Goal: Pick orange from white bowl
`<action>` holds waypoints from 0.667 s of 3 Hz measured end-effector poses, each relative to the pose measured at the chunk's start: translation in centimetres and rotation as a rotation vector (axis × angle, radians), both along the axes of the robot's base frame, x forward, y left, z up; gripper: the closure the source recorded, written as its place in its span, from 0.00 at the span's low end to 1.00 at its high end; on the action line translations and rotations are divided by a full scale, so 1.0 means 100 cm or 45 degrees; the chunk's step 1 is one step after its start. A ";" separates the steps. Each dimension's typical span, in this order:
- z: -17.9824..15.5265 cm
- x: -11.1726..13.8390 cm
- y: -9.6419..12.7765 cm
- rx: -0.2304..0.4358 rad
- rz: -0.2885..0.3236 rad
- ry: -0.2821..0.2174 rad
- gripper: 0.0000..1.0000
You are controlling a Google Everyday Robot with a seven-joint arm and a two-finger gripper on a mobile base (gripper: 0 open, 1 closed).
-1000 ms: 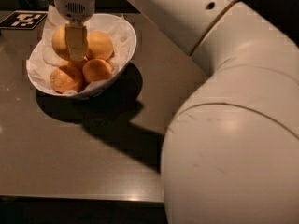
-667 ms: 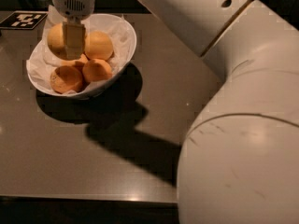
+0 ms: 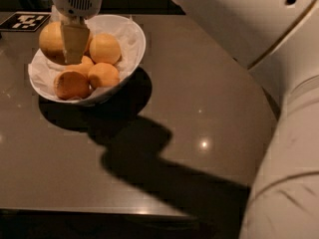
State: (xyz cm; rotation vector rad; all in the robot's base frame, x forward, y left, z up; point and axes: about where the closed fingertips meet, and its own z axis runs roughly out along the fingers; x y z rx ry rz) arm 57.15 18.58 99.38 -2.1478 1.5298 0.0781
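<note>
Grasp looked made, lift under way. White gripper (image 3: 73,58) hung over the far-left side of the glossy white paper-lined bowl (image 3: 141,40) on the dark tabletop (image 3: 209,88). Jaws seemed clamped on the paler, dimpled round orange (image 3: 51,40): near jaw flat across its front, other jaw hidden behind. Orange hung over the bowl's far-left rim, above the four deeper-orange fruits (image 3: 104,48). Remaining: raise it clear.

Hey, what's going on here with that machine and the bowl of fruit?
A robot arm is reaching across a dark table to a white bowl holding four oranges. Its gripper is right at the paler orange over the bowl's back left, covering part of it. The other four oranges lie in the bowl. The fruit is grasped and being lifted.
</note>
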 end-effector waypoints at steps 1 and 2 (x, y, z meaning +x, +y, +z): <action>0.009 -0.024 -0.004 0.020 0.044 -0.033 1.00; 0.009 -0.026 -0.005 0.018 0.046 -0.034 1.00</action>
